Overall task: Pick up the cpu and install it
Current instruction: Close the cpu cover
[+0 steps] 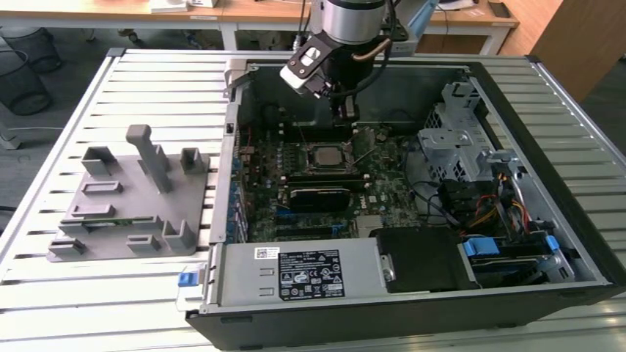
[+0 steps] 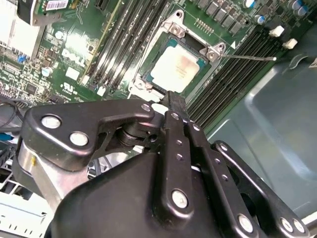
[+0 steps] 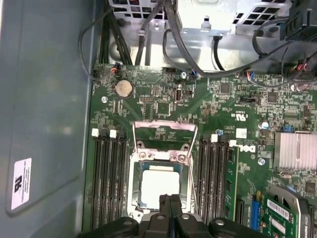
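The cpu (image 2: 179, 69) is lying flat in the socket (image 3: 189, 173) on the board (image 1: 391, 176), silvery top facing up, with the load plate (image 3: 166, 123) standing open so nothing is covering it. The gripper (image 2: 176, 99) is hanging just above the socket's edge, clenched and gripping nothing, likely because the chip is already seated

Bright even room light; glare on motherboard (image 2: 79, 47); case (image 1: 421, 92) interior dim.

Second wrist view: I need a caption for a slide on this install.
Shut gripper poised close over the cpu lying in the motherboard socket.
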Robot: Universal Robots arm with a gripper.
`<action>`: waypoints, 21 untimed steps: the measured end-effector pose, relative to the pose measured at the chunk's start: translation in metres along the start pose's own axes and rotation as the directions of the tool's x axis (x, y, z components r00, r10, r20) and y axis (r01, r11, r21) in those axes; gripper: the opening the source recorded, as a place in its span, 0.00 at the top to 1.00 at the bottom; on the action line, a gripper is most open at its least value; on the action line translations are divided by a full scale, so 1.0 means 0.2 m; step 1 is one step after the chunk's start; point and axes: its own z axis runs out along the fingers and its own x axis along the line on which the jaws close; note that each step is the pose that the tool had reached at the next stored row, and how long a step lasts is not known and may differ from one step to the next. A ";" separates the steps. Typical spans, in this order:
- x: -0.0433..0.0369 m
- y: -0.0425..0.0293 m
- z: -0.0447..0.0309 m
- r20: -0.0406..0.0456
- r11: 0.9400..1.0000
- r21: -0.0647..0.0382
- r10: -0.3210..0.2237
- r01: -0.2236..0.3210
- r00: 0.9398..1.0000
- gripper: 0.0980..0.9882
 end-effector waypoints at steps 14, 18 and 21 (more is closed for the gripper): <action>0.000 0.082 0.013 -0.001 1.000 0.000 -0.031 0.031 1.000 0.99; 0.006 0.111 0.015 0.001 0.999 0.001 -0.032 0.032 0.999 0.99; 0.008 0.131 0.016 0.000 0.999 0.001 -0.032 0.032 0.999 0.99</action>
